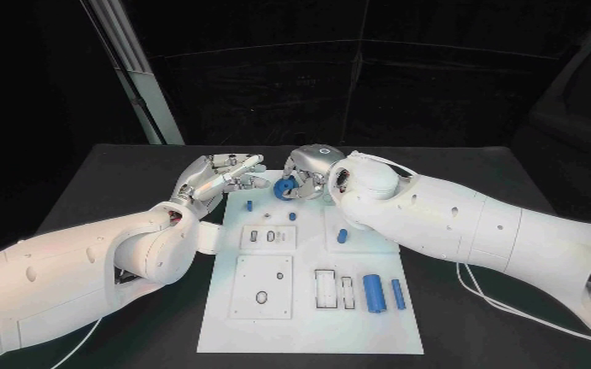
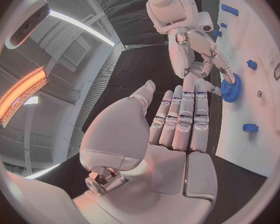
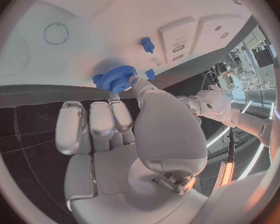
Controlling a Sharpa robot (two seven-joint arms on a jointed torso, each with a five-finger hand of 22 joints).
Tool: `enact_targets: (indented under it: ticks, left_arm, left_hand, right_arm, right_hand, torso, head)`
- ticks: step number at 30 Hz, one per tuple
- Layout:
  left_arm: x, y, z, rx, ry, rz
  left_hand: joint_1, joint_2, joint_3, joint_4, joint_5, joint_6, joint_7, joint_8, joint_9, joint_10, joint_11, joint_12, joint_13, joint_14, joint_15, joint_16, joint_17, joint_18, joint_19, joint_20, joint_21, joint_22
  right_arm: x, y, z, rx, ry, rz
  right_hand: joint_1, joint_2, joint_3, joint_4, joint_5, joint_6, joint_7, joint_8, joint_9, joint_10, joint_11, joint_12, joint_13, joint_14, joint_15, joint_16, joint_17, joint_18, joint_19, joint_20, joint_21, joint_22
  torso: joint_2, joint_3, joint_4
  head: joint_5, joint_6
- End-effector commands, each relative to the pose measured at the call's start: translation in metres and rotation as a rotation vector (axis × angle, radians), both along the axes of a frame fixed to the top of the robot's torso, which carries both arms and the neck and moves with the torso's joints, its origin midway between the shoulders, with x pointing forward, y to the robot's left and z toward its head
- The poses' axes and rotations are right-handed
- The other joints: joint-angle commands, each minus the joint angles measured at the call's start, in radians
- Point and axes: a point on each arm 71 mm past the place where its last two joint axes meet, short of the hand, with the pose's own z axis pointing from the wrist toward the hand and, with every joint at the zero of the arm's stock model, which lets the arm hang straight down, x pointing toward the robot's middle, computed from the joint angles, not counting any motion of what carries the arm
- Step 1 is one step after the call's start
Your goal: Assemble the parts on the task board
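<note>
The white task board (image 1: 308, 309) lies in the middle of the black table. At its far edge my right hand (image 1: 313, 171) pinches a blue toothed gear (image 1: 287, 187) between thumb and a finger, just over the middle of that edge. The right wrist view shows the gear (image 3: 117, 78) at the fingertips of that hand (image 3: 115, 134), close above the board (image 3: 65, 20). My left hand (image 1: 222, 177) hovers beside it off the board's left edge, fingers stretched out and holding nothing. In the left wrist view its fingers (image 2: 184, 119) point toward the gear (image 2: 231, 87).
Small blue pegs (image 1: 248, 206), (image 1: 292, 213), (image 1: 342, 236) stand on the board's far part. Two blue cylinders (image 1: 372, 291), (image 1: 398, 294) lie at its near right, next to rectangular slots (image 1: 326, 288). A recessed plate with holes (image 1: 264, 286) sits near left. Black table (image 1: 123, 181) surrounds the board.
</note>
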Motion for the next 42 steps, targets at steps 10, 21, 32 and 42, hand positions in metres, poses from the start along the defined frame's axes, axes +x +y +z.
enact_targets:
  ticks: [10, 21, 32, 42]
  left_arm:
    - [0.0, 0.0, 0.002, -0.002, -0.013, -0.003]
    - [0.0, 0.001, 0.002, -0.001, -0.012, -0.003]
    - [0.0, 0.001, 0.003, 0.0, -0.012, -0.001]
    - [0.001, 0.002, 0.003, 0.0, -0.012, 0.0]
  left_hand:
    - [-0.003, 0.006, 0.002, -0.007, -0.004, -0.005, 0.003, -0.004, 0.0, -0.007, -0.003, -0.006, -0.001, -0.004, 0.007, -0.005, 0.001, 0.006, 0.006, -0.001, -0.005, -0.001]
    - [-0.005, 0.007, 0.002, -0.007, -0.004, -0.005, 0.003, -0.004, 0.0, -0.007, -0.003, -0.006, -0.001, -0.004, 0.007, -0.007, 0.002, 0.006, 0.006, 0.0, -0.006, -0.002]
    - [-0.005, 0.007, 0.002, -0.007, -0.004, -0.005, 0.003, -0.004, 0.0, -0.007, -0.003, -0.006, -0.001, -0.004, 0.007, -0.007, 0.002, 0.006, 0.006, 0.0, -0.006, -0.002]
    - [-0.005, 0.007, 0.002, -0.007, -0.004, -0.005, 0.003, -0.004, 0.0, -0.007, -0.003, -0.006, -0.001, -0.004, 0.007, -0.007, 0.002, 0.006, 0.006, 0.0, -0.006, -0.002]
  right_arm:
    - [-0.001, 0.0, -0.001, -0.005, -0.006, 0.01]
    - [-0.001, 0.0, -0.001, -0.004, -0.004, 0.005]
    - [0.002, -0.004, -0.01, -0.046, 0.094, -0.009]
    - [0.003, -0.009, -0.007, 0.016, 0.07, -0.01]
  right_hand:
    - [-0.038, -0.006, -0.054, 0.024, -0.08, -0.037, 0.007, -0.029, -0.006, -0.018, 0.007, -0.029, -0.022, -0.002, 0.006, -0.015, -0.026, -0.014, 0.0, 0.012, 0.004, -0.002]
    - [-0.049, -0.004, -0.097, 0.056, -0.084, -0.066, 0.015, -0.055, -0.006, -0.038, 0.015, -0.063, -0.05, -0.005, 0.013, -0.025, -0.045, -0.013, -0.004, 0.017, 0.001, -0.007]
    - [-0.159, 0.038, -0.226, 0.141, 0.059, -0.06, 0.018, -0.068, -0.002, -0.032, 0.019, -0.048, -0.034, -0.004, 0.016, -0.024, -0.047, -0.014, -0.001, 0.021, 0.003, -0.001]
    - [-0.14, 0.068, -0.274, 0.133, 0.141, -0.053, 0.017, -0.07, -0.002, -0.033, 0.017, -0.046, -0.03, -0.005, 0.015, -0.025, -0.052, -0.014, 0.0, 0.021, 0.004, 0.002]
  torso:
    - [0.001, -0.0005, -0.0006]
    - [0.0, -0.0004, 0.001]
    - [0.0, 0.0, 0.0005]
    - [0.0, 0.0003, 0.0008]
  head:
    - [-0.001, -0.002]
    - [-0.002, 0.0]
    - [-0.003, 0.0]
    - [-0.004, 0.0]
